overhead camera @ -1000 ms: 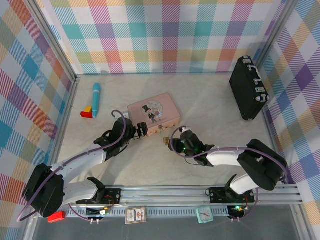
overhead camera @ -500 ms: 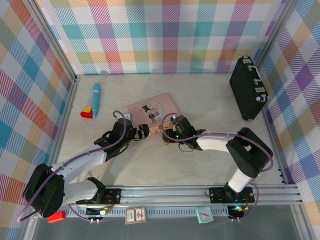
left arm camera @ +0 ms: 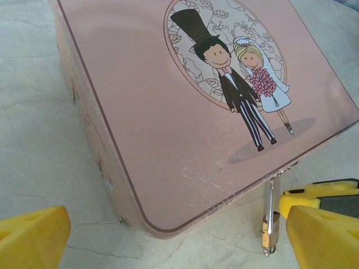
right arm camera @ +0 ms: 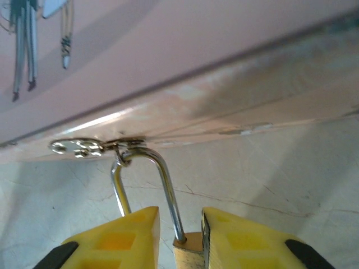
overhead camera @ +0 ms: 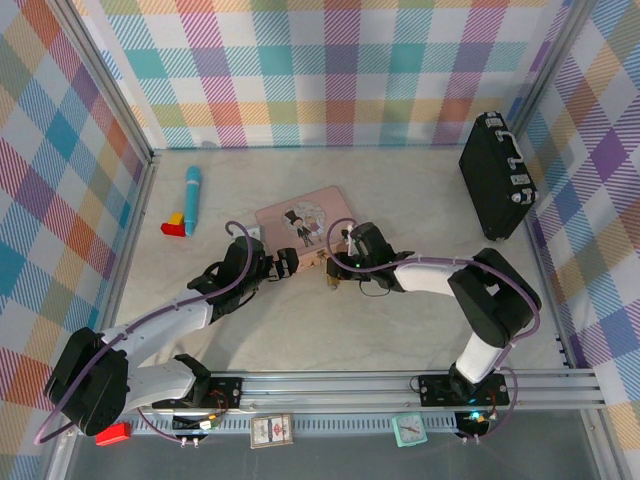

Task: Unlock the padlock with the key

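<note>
The pink tin [overhead camera: 305,222] lies mid-table, and its lid [left arm camera: 185,101] shows a cartoon bride and groom. The small brass padlock [right arm camera: 188,252] hangs by its thin shackle [right arm camera: 162,179] from the hasp on the tin's front edge. I also see the padlock [left arm camera: 269,230] edge-on, and from above the padlock [overhead camera: 328,282] is a speck. My right gripper [right arm camera: 179,235] has its yellow fingers close on both sides of the padlock body. My left gripper [left arm camera: 179,246] stands wide open at the tin's near corner, holding nothing. The key is out of view.
A black case [overhead camera: 497,176] stands at the back right. A blue cylinder [overhead camera: 192,198] and red and yellow blocks [overhead camera: 175,224] lie at the left. Plaid walls close in three sides. A small clock [overhead camera: 408,430] and a card [overhead camera: 271,430] sit below the front rail.
My right gripper has moved left and forward to the tin's front edge and closed round the padlock. The tin has not moved. The left arm has hardly moved.
</note>
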You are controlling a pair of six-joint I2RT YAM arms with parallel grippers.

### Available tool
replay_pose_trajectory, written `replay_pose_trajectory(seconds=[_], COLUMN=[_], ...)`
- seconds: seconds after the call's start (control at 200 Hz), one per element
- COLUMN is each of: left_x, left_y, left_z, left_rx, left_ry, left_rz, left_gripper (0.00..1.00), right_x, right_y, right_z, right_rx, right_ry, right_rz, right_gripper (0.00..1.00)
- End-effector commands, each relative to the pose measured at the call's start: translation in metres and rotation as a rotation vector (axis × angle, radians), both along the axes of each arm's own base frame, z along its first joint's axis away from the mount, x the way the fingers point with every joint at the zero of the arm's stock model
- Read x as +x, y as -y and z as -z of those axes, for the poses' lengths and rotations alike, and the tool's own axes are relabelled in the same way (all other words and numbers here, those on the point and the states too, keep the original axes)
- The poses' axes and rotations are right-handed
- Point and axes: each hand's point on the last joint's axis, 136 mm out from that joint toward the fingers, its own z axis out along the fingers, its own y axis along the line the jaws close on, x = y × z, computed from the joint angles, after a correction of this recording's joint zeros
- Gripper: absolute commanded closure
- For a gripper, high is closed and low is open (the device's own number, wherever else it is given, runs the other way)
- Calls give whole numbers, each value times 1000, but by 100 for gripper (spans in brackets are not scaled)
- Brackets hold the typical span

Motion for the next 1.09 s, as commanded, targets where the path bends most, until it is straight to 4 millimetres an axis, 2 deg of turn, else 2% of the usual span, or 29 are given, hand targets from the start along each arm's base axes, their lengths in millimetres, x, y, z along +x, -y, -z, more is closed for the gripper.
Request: replay_pose_trajectory(seconds=[0.0, 0.295, 1.09], left_x=[3, 7, 10], left_y=[-3, -12, -12], left_z=[0, 9, 17], left_rx=[-6, -55, -67], left_ry=[-12, -44, -69], left_rz=[-14, -40, -42], left_gripper=[2, 1, 2], right_x=[9, 15, 13], right_y=[-9, -11, -18], right_z=[-9, -6, 7], right_rx=[25, 16, 44], right_ry=[26, 38, 17], right_rz=[-25, -23, -47], right_gripper=[75, 78, 84])
